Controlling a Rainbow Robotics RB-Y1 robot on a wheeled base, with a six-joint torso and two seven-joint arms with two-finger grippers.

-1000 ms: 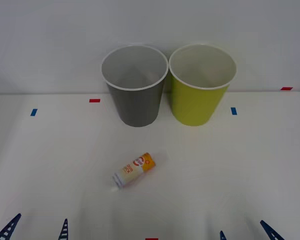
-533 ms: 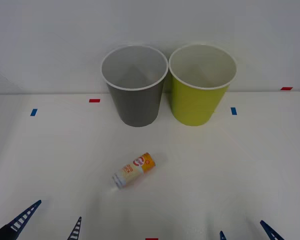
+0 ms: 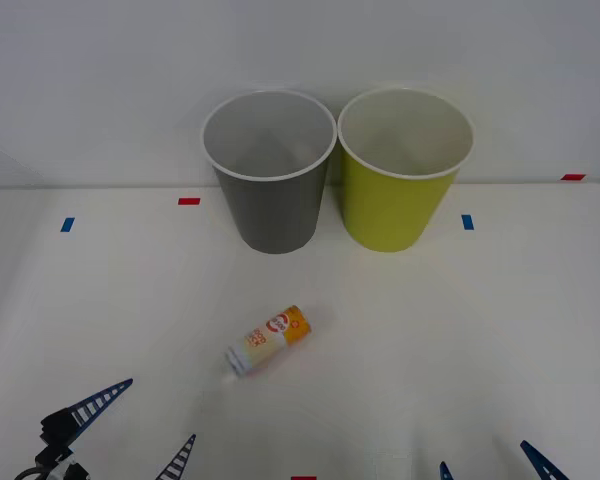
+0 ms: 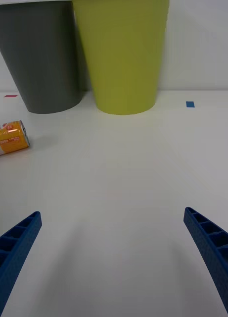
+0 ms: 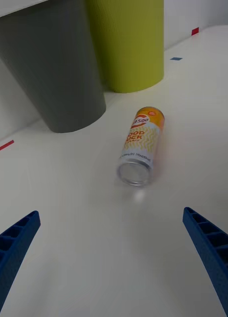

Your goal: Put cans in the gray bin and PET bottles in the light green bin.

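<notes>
A slim can (image 3: 270,340) with a cream body, an orange end and a red logo lies on its side in the middle of the white table. In the left wrist view the can (image 5: 140,146) points its silver end toward my open left gripper (image 5: 111,213). The left gripper (image 3: 135,432) hovers at the near left, short of the can and apart from it. My right gripper (image 3: 490,468) stands open at the near right edge, with the can (image 4: 10,138) far off to its side. The gray bin (image 3: 275,215) and the light green bin (image 3: 395,210) stand upright side by side at the back.
Small red and blue tape marks (image 3: 189,201) dot the table (image 3: 480,330). A pale wall rises right behind both bins. The bins nearly touch each other. Bare tabletop lies between the can and the bins.
My left gripper has come right and slightly forward, toward the can, and its wrist now shows. The can, the bins and the right gripper have stayed put.
</notes>
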